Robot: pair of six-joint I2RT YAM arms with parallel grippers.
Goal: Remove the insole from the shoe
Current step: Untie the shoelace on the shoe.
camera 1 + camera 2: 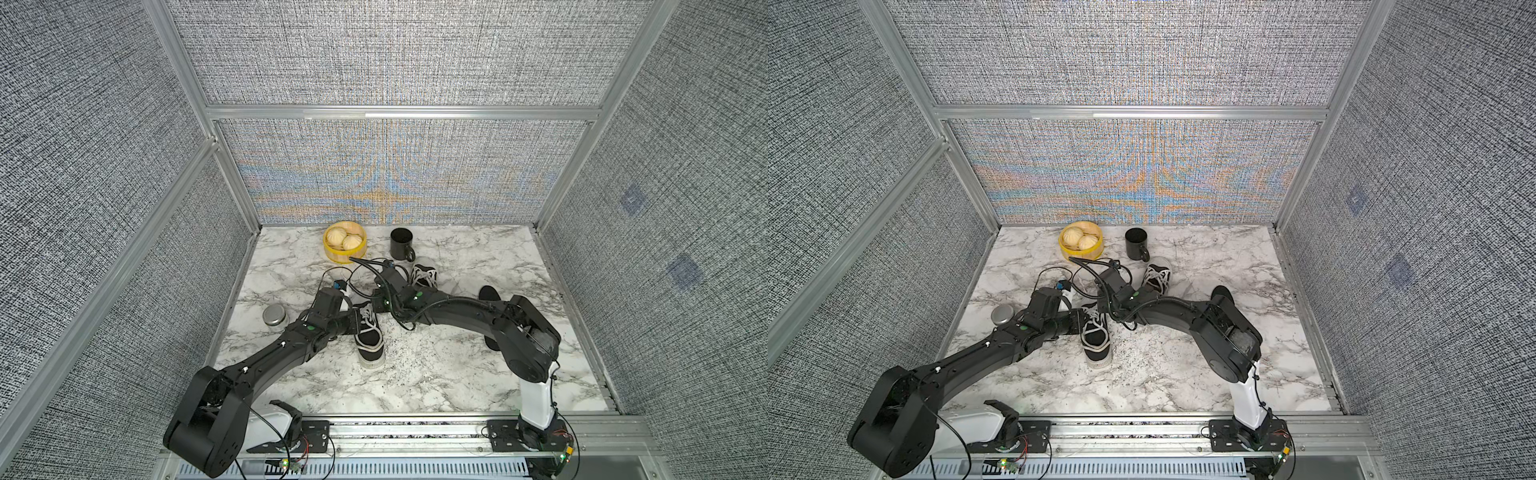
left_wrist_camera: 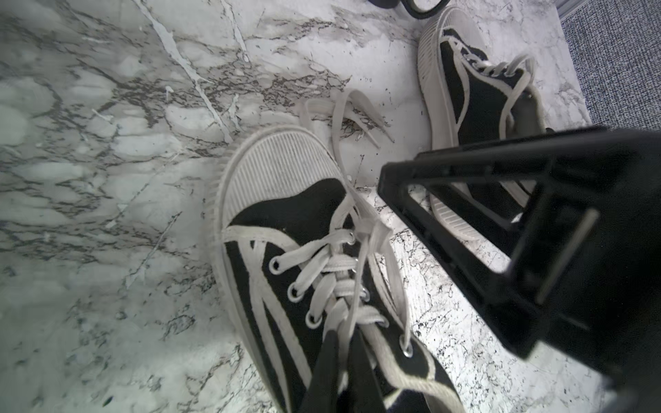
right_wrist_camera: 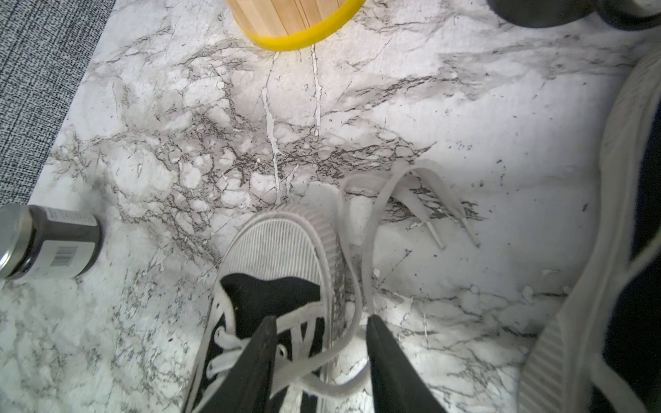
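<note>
shoe (image 2: pixel 286 214) is black with white laces (image 2: pixel 322 257), left tool (image 2: pixel 345 338) closed at them, right tool (image 3: pixel 320 323) parted, empty.

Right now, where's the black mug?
In both top views the black mug stands upright at the table's back edge, right of the bun basket and just behind the farther shoe.

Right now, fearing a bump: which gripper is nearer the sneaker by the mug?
Right. The right gripper stands between the far sneaker and near sneaker; the left gripper sits shut over the near laces.
</note>
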